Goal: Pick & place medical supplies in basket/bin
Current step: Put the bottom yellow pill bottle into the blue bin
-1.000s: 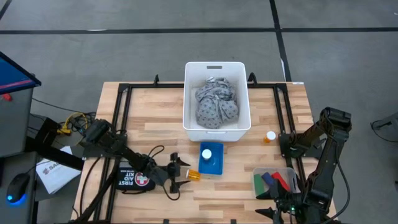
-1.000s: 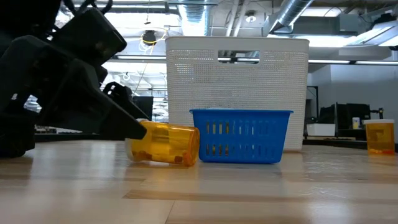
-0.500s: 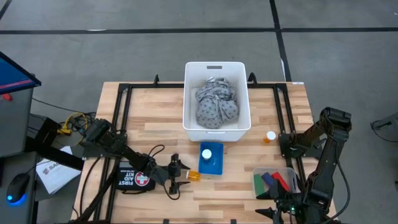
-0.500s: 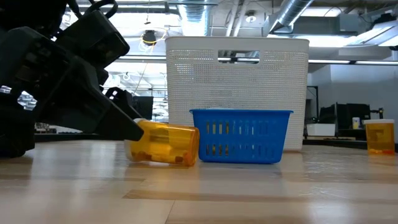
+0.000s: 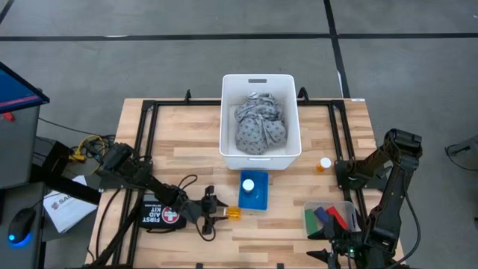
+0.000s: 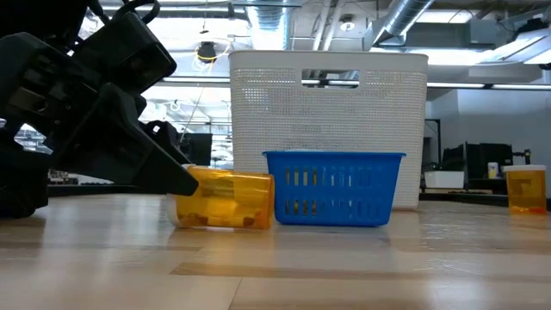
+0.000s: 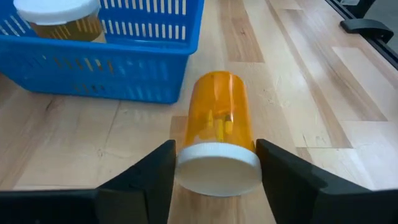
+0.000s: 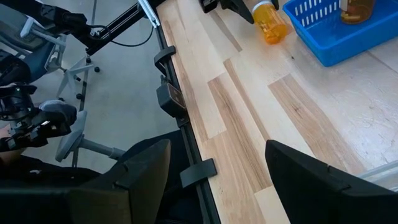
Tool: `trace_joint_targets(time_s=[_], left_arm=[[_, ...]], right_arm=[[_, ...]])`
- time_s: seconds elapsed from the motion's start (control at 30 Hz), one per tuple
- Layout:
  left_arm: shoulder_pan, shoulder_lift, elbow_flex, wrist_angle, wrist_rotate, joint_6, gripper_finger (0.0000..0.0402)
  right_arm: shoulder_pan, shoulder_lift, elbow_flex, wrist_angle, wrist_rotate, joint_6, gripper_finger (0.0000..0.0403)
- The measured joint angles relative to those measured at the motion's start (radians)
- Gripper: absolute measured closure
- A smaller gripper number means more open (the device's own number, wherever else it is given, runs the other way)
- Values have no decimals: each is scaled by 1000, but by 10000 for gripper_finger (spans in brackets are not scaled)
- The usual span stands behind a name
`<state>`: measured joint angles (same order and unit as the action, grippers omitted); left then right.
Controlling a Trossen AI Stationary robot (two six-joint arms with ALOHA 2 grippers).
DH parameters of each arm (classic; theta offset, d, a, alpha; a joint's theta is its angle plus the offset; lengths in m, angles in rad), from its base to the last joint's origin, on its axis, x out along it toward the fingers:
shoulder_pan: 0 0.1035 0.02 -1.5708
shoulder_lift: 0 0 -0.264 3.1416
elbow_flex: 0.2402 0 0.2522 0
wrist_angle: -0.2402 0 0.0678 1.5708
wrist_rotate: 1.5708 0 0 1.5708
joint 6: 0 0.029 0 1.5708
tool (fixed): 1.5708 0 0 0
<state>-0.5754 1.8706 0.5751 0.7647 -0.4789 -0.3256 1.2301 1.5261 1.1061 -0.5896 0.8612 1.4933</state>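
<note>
An orange pill bottle [image 7: 216,127] is lying on its side on the pale, plank-grained wooden desk [image 5: 179,149], just beside the small blue slatted plastic basket [image 5: 255,196]. The left gripper [image 7: 216,163] is reaching low over the desk, and its two dark fingers [image 7: 149,180] are standing on either side of the bottle's round white cap [image 7: 217,168], each very near the cap's edge; whether they are pressing it I cannot tell. The bottle's clear amber barrel is pointing away from the fingers toward the basket.

Inside the basket a second white-capped bottle [image 7: 58,15] is standing upright. Behind it, the tall white perforated bin [image 5: 259,84] is holding a crumpled grey patterned cloth [image 5: 261,125]. A third orange bottle [image 5: 323,164] is standing alone on the desk to the right of the bin. A clear tray [image 5: 328,219] near the right front corner is holding short green, blue and red sticks.

The right gripper [image 8: 214,171] is waiting above the desk's front right part, its fingers parted and holding nothing.
</note>
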Motion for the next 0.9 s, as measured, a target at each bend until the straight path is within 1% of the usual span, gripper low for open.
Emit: trace_joint_targets(time_s=[0.27, 0.43, 0.53, 0.63, 0.77, 0.9], left_arm=[[-15, 0, 11, -11, 6, 4, 206], [-29, 0, 79, -107, 5, 36, 209], [-40, 0, 158, -221, 5, 70, 209], [-49, 0, 268, -404, 1, 97, 209], [-71, 0, 421, -655, -61, 139, 209], [-95, 0, 547, -818, -94, 184, 209]], right_arm=[[0, 0, 0, 0, 0, 5, 143], [0, 0, 0, 0, 0, 10, 143], [0, 0, 0, 0, 0, 10, 143], [0, 0, 0, 0, 0, 10, 143], [0, 0, 0, 0, 0, 10, 143], [0, 0, 0, 0, -4, 6, 143]])
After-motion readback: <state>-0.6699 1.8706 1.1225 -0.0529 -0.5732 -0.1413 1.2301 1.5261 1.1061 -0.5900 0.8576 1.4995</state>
